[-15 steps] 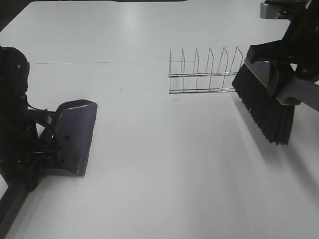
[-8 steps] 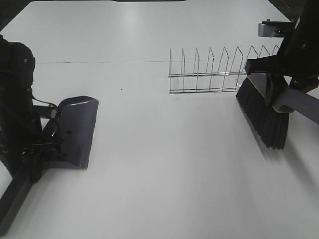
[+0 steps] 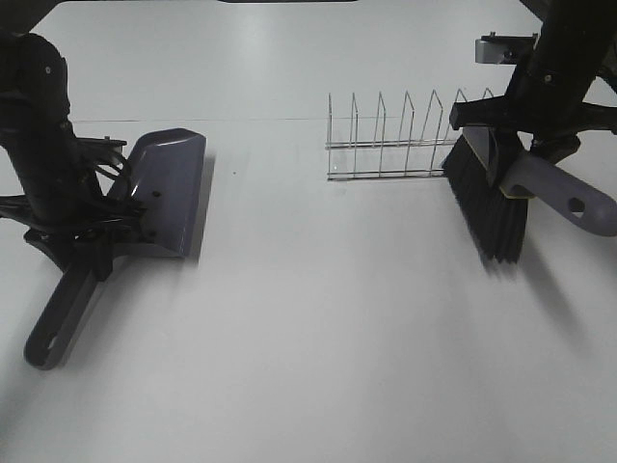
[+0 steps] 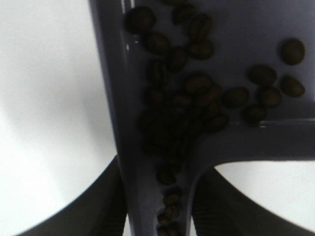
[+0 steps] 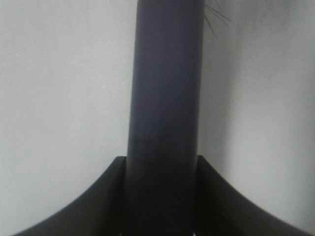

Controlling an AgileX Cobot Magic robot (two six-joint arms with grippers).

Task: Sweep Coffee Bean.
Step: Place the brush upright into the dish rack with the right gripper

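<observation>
The purple dustpan (image 3: 172, 188) is at the left of the table, its handle (image 3: 56, 323) pointing toward the front-left. My left gripper (image 3: 96, 236) is shut on that handle where it joins the pan. In the left wrist view, several coffee beans (image 4: 187, 103) lie heaped in the pan's corner and along the handle channel, with my left gripper (image 4: 157, 216) clamped around the handle. At the right, the brush (image 3: 487, 207) has its dark bristles down near the table and its handle (image 3: 569, 198) pointing right. My right gripper (image 3: 525, 154) is shut on the brush handle (image 5: 165, 98).
A wire rack (image 3: 395, 145) stands at the back middle, right beside the brush bristles. One tiny dark speck (image 3: 234, 174) lies on the white table (image 3: 318, 328) just right of the dustpan.
The left arm carried the dustpan toward the back and turned it, so its handle now shows at the front-left. The brush swung left toward the rack, handle now pointing right.
</observation>
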